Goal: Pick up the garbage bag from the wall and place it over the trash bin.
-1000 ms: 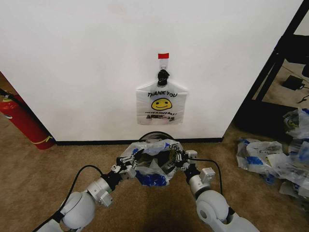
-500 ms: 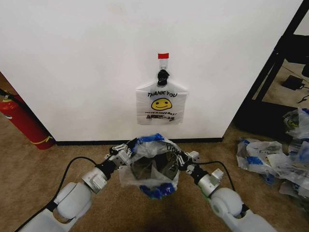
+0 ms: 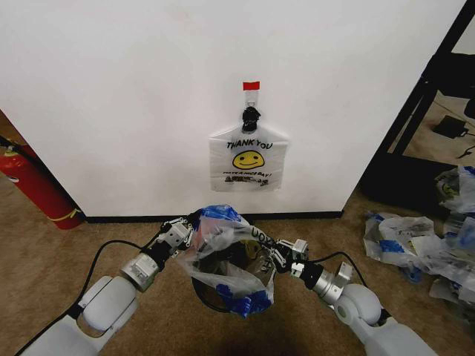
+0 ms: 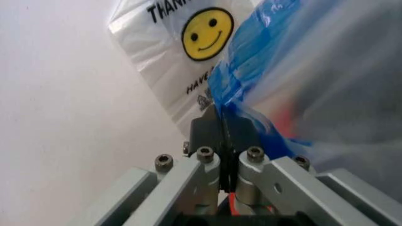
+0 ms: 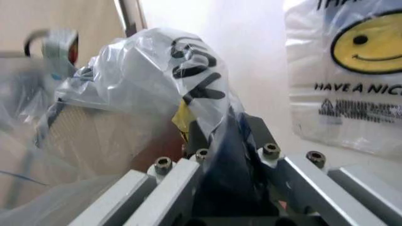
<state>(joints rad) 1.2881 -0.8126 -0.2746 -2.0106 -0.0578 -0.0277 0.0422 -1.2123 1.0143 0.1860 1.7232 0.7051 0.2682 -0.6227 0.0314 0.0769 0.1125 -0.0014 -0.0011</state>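
Garbage bag (image 3: 226,256) spread — both tools clamp it.

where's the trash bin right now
In the head view the trash bin stands on the carpet near the wall, low centre, under the garbage bag stretched between the left claw and right claw.

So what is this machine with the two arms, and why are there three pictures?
It's a robot. One camera sits on its head; one rides on each wrist, so you get three views. From the head you see its left gripper and right gripper, each pinched shut on a side of a thin garbage bag, holding it spread over a dark trash bin on the carpet. Another smiley bag hangs from a hook on the white wall. A red fire extinguisher leans at the left, and a pile of bags lies at the right.
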